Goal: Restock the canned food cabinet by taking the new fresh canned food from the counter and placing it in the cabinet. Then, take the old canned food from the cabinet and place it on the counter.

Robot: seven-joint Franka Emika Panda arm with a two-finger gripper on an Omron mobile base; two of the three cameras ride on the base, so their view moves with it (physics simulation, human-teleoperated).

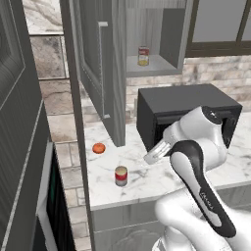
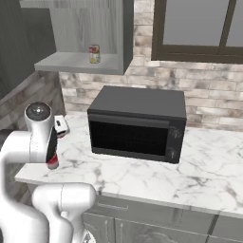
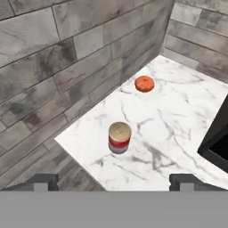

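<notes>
The red-labelled new canned food (image 1: 121,175) (image 3: 119,137) stands upright on the white marble counter (image 1: 152,184) (image 3: 178,111), near its front left corner. In the right base view this can (image 2: 53,163) peeks out from behind the arm. The yellow-labelled old canned food (image 1: 143,56) (image 2: 94,53) stands on the inner shelf of the open grey cabinet (image 1: 157,66) (image 2: 76,61). My gripper (image 1: 150,158) (image 3: 115,181) hovers over the counter, above and to the right of the red can. It is open, its fingertips (image 3: 44,180) wide apart with nothing between them.
A black microwave (image 1: 186,112) (image 2: 137,124) sits on the counter just behind the hand. A round orange-red fruit (image 1: 99,148) (image 3: 144,83) lies by the brick wall. The open cabinet door (image 1: 100,73) hangs over the counter's left end.
</notes>
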